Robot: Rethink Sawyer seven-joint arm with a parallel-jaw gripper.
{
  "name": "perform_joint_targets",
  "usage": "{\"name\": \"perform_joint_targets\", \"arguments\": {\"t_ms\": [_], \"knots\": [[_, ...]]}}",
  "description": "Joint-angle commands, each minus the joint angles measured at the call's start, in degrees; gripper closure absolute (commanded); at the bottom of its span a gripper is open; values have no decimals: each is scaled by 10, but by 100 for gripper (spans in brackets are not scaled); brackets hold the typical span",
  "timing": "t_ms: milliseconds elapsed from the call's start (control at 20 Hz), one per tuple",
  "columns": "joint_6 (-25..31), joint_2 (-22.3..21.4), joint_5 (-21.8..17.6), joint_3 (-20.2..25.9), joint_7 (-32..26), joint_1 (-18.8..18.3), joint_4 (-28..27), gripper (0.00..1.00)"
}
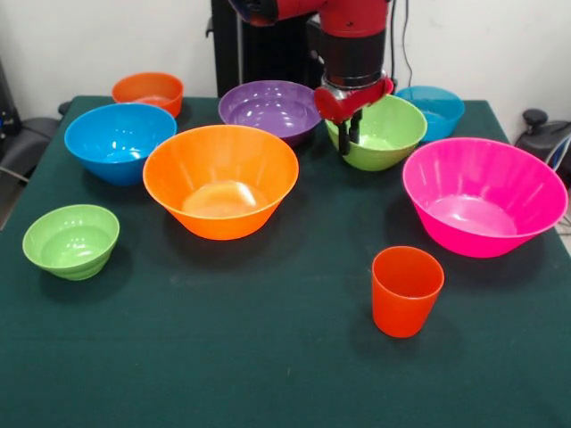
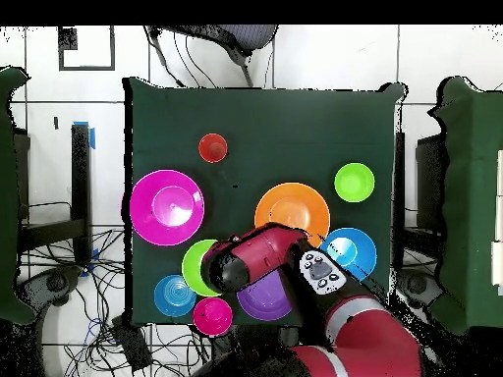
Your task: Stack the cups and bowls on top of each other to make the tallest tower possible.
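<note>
Dark green cloth-covered table (image 1: 268, 374) on pale tiled floor (image 2: 59, 147)

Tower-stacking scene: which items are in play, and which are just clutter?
In play: large orange bowl, large pink bowl, medium blue bowl, purple bowl, medium green bowl, small green bowl, small orange bowl, small blue bowl, small magenta bowl, orange-red cup, gripper at the medium green bowl's rim.

Clutter, off the table: floor cables, blue tape.

Front and overhead, shared table (image 1: 268, 374)
</note>
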Motion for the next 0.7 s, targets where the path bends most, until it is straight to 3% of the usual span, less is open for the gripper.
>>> {"name": "perform_joint_targets", "arguments": {"t_ms": [50, 150, 400, 700], "knots": [[-38, -49, -80, -22, 7, 29, -18, 100], [-33, -67, -78, -25, 16, 35, -12, 100], [2, -122, -41, 33, -24, -6, 13, 100], [43, -141, -2, 87, -58, -48, 15, 100]]}}
